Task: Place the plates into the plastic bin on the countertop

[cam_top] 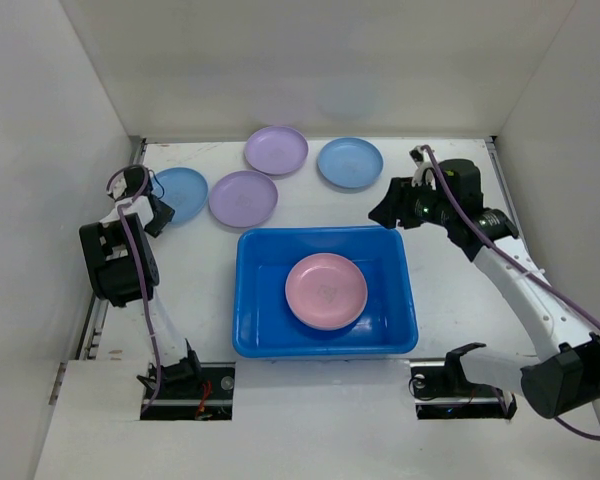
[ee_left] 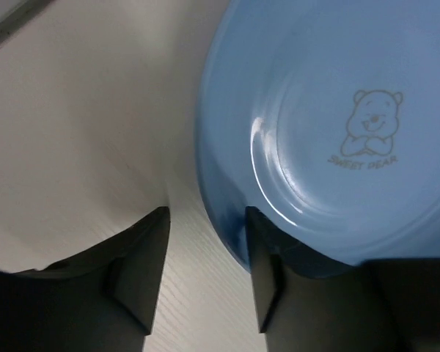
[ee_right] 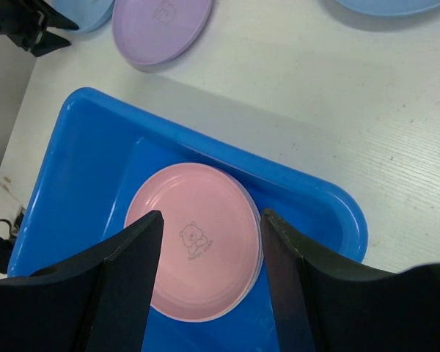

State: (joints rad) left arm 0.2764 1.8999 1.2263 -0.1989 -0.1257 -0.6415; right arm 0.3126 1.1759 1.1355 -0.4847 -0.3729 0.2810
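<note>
The bright blue bin [cam_top: 248,300] stands mid-countertop with a pink plate [cam_top: 326,291] flat in it; a second pale rim shows under it in the right wrist view [ee_right: 194,242]. Two lilac plates [cam_top: 276,150] [cam_top: 243,198] and two blue plates [cam_top: 350,162] [cam_top: 180,194] lie behind the bin. My left gripper [cam_top: 158,208] is open low at the left blue plate's edge; in the left wrist view the gripper [ee_left: 205,271] has the plate's [ee_left: 337,132] rim between its jaws, by the right finger. My right gripper [cam_top: 385,215] is open and empty above the bin's [ee_right: 205,143] far right corner.
White walls close in the countertop [cam_top: 460,300] on the left, back and right. The left arm's elbow [cam_top: 115,262] stands left of the bin. The right arm [cam_top: 520,290] runs along the bin's right side. Both arm bases sit at the near edge.
</note>
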